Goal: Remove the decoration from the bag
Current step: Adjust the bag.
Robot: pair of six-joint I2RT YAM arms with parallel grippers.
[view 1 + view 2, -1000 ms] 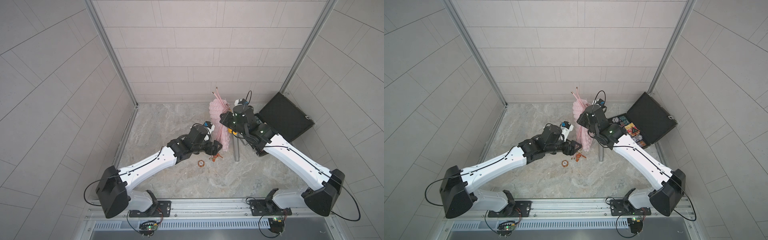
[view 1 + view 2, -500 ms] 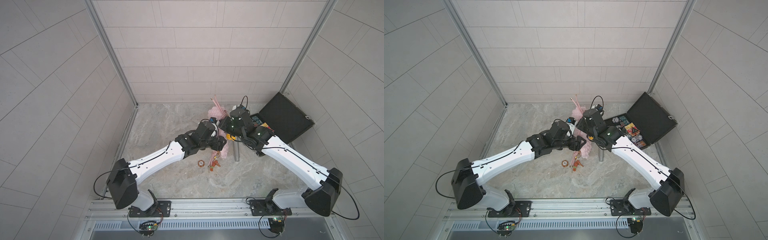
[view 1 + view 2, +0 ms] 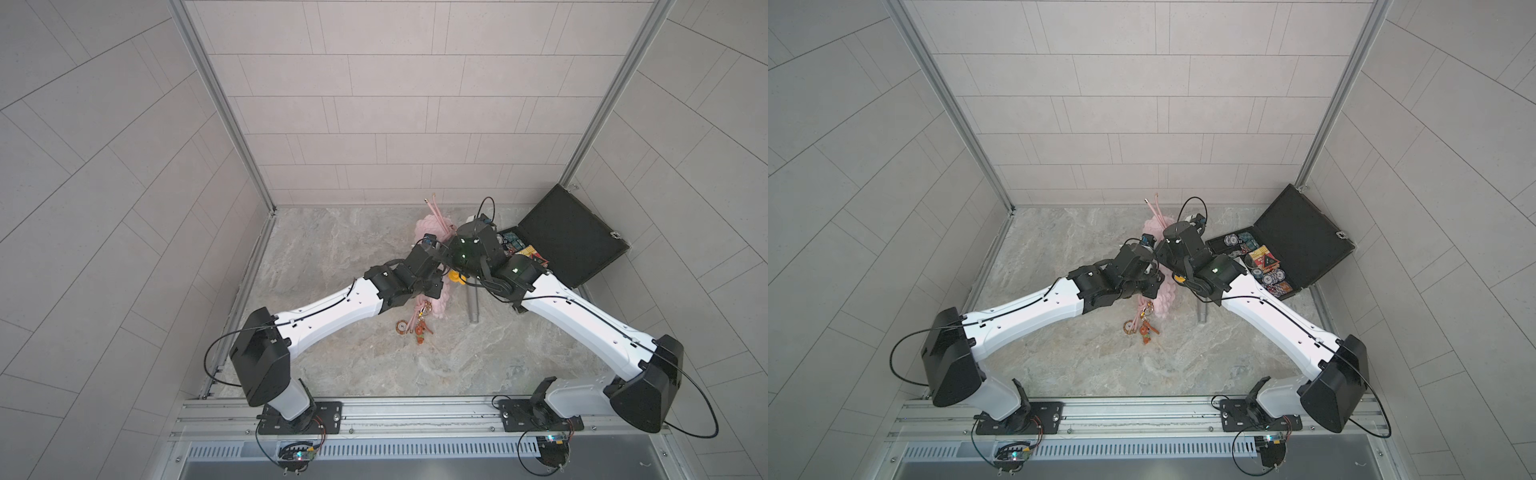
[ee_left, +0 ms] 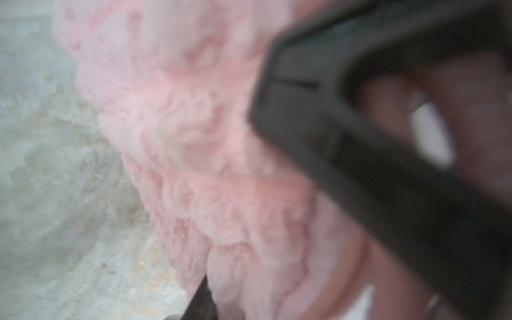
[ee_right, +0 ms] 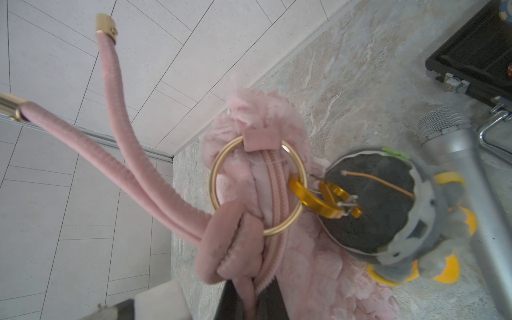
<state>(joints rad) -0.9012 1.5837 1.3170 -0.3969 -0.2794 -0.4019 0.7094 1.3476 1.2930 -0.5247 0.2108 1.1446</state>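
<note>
1. Bag (image 3: 441, 305): pink, puffy; lies on the worktop (image 3: 332, 257) about mid-width and nearer the far edge, its length running from the far edge toward the near one. Both arms meet over it.
2. Right pincer (image 5: 248, 291): fully closed, fingers clamped on the knotted cord strap (image 5: 227, 221) just beside the knot. Two gold-capped strap ends stick out free toward the far wall.
3. Gold ring (image 5: 214, 180): near the bag's far end, with the knot tied round it. A gold carabiner (image 5: 310, 198) is hooked on this ring and lies against a grey plush toy (image 5: 401, 221) with yellow feet. Toy touches the bag; carabiner not unclipped.
4. Left pincer (image 3: 432, 286): against the bag's left flank, about mid-length. Wrist view is blurred: pink fabric fills the space between its dark fingers (image 4: 346, 180), but whether they pinch it I cannot tell.
5. Orange charms (image 3: 419, 330) and a small round brown piece (image 3: 401, 327): on the worktop at the bag's near end, beside a pink cord. Attachment cannot be made out.
6. Silver microphone (image 5: 457, 144): on the worktop just right of the bag, close by the toy. Black case (image 3: 1304, 237): open in the far right corner, chips and cards inside.
</note>
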